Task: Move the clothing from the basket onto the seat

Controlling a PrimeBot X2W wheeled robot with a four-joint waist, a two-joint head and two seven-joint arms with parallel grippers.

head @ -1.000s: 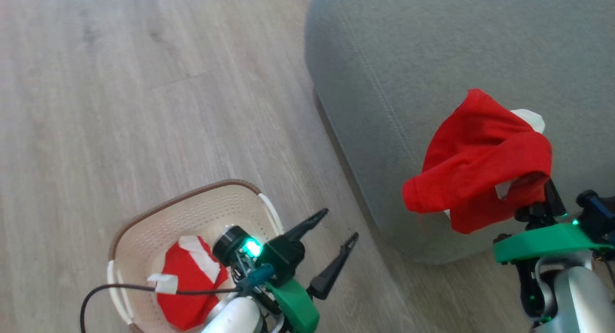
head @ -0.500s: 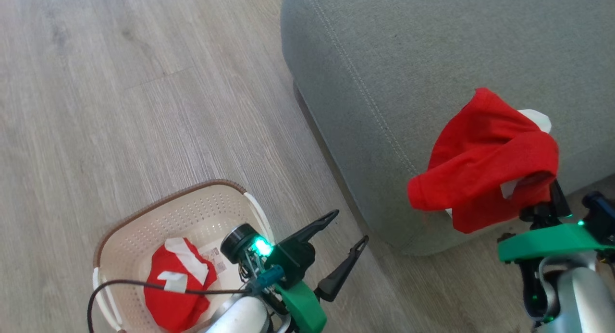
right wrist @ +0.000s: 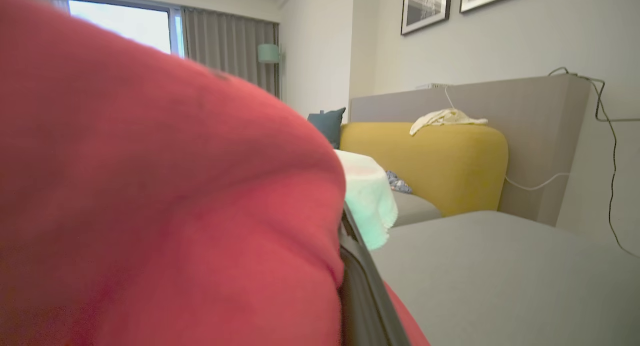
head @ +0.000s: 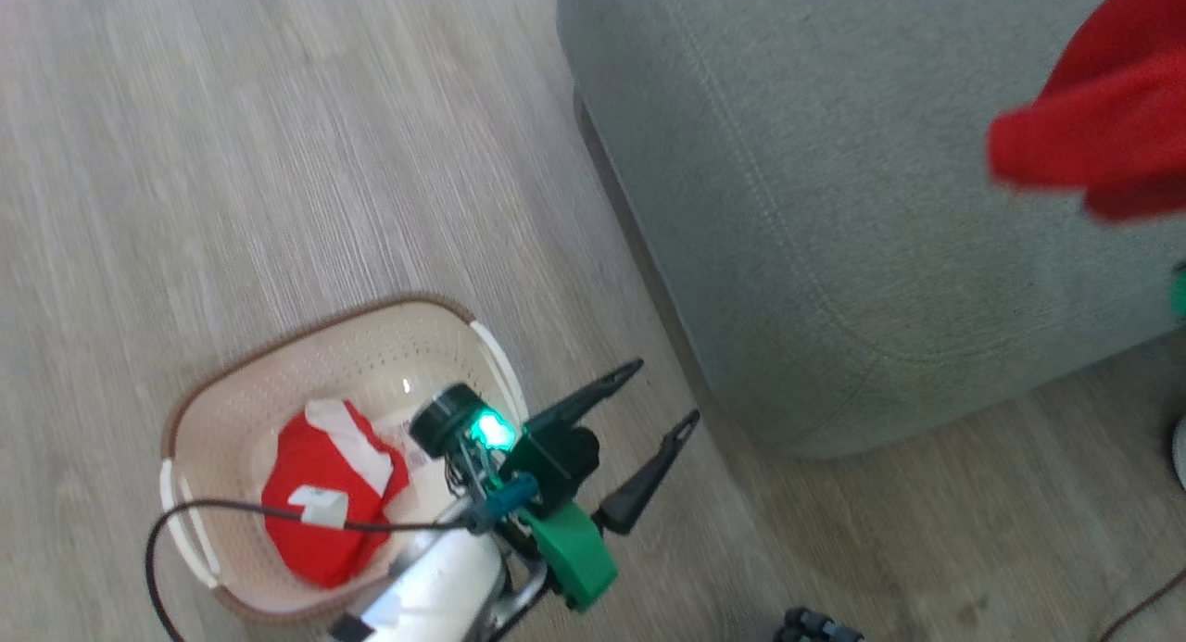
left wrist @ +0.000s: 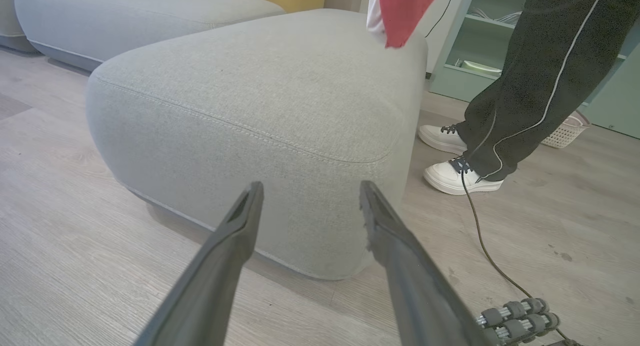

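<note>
**Seat** [head: 834,207]: large cushion in light grey woven upholstery, with a rounded corner and a stitched seam below the top edge; stands on the floor

**Floor** [head: 278,142]: pale grey wood-grain planks

**Basket** [head: 371,364]: small rounded-rectangular cream plastic basket with perforated walls, a brown woven-look rim and white side handles; on the floor, near left of the seat's corner

**Second garment** [head: 315,522]: soft red bundle with white strips, crumpled; lies inside the basket, just left of the left hand

**Left hand** [head: 662,392]: two long dark tapering fingers, spread apart and empty; sits between basket and seat, tips towards the seat

**Red garment** [head: 1103,114]: soft red cloth in loose folds with a white panel; raised over the seat's far right part

**Right hand** [right wrist: 350,256]: clamped on the red garment, which drapes over it; one dark finger shows at the cloth's edge
</note>
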